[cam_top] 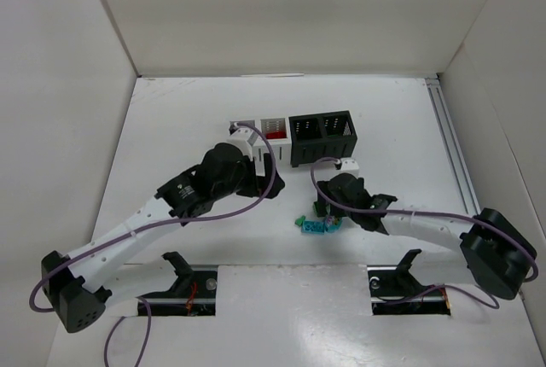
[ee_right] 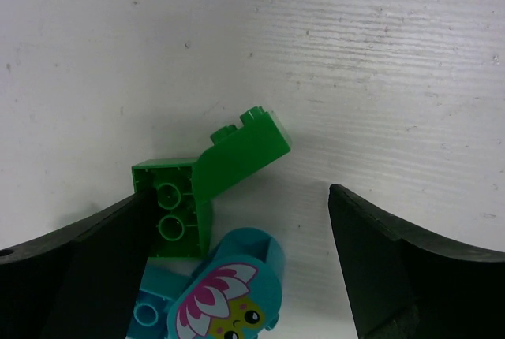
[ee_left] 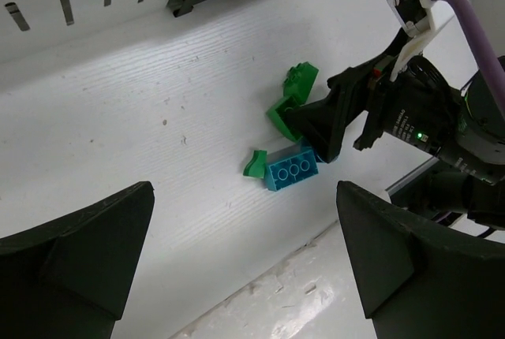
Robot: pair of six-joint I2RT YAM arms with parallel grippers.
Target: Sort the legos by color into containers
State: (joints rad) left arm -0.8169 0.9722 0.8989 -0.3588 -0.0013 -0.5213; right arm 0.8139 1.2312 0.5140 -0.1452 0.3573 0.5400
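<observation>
Bricks (cam_top: pixel 314 226), heaped small on the white desk (cam_top: pixel 171 128), near the front and well apart from the bins. Lay close together: a green brick (ee_right: pixel 205 173) tipped on its side, a teal brick (ee_left: pixel 290 169) with three rings showing just beside it, a small green bit (ee_left: pixel 254 163) touching that teal brick, and a teal piece with a pink flower picture (ee_right: pixel 229 292). Right gripper (ee_right: pixel 233 193) down low at the heap, opened wide, with one of its fingers (ee_right: pixel 71 276) at the edge of the green brick and the other off to the far side. Could not tell if that finger touched the brick. Gripped nothing. Left gripper (ee_left: pixel 245 276) opened wide too, up by the white bins (cam_top: pixel 271 121), with nothing held between its fingers. Stood in one row at the back: white bins on the left, black bins (cam_top: pixel 320 152) on the right, joined together. Showed something red (cam_top: pixel 275 135) inside one white bin.
</observation>
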